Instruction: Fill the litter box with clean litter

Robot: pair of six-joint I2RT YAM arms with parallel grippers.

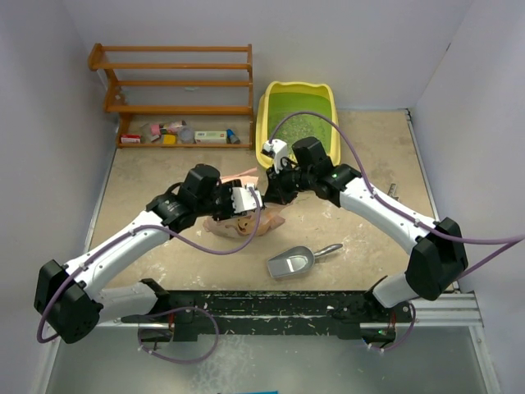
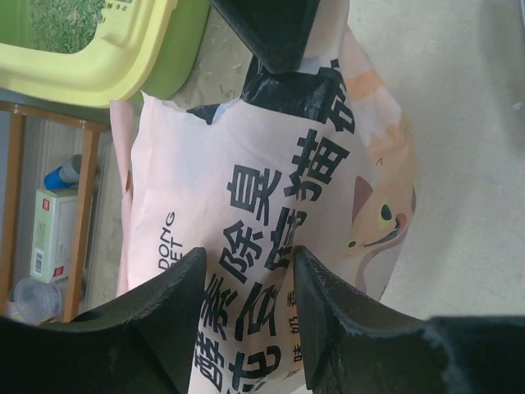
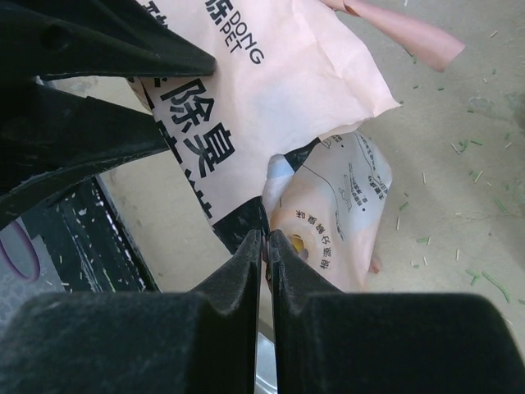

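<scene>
The yellow litter box (image 1: 264,115) stands at the back centre, with pale green clean litter (image 1: 299,123) on its floor; its rim (image 2: 98,74) and litter (image 2: 61,20) also show in the left wrist view. A pink printed bag (image 1: 254,222) hangs crumpled between the arms. My right gripper (image 3: 265,233) is shut on the bag's (image 3: 279,74) black top edge. My left gripper (image 2: 248,250) is open, its fingers apart astride the bag's printed face (image 2: 246,189). In the top view the left gripper (image 1: 250,199) and right gripper (image 1: 275,187) are close together.
A grey metal scoop (image 1: 291,263) lies on the table in front of the bag. A wooden shelf rack (image 1: 176,82) with small items stands at the back left. Loose granules (image 3: 476,172) are scattered on the table. White walls close in both sides.
</scene>
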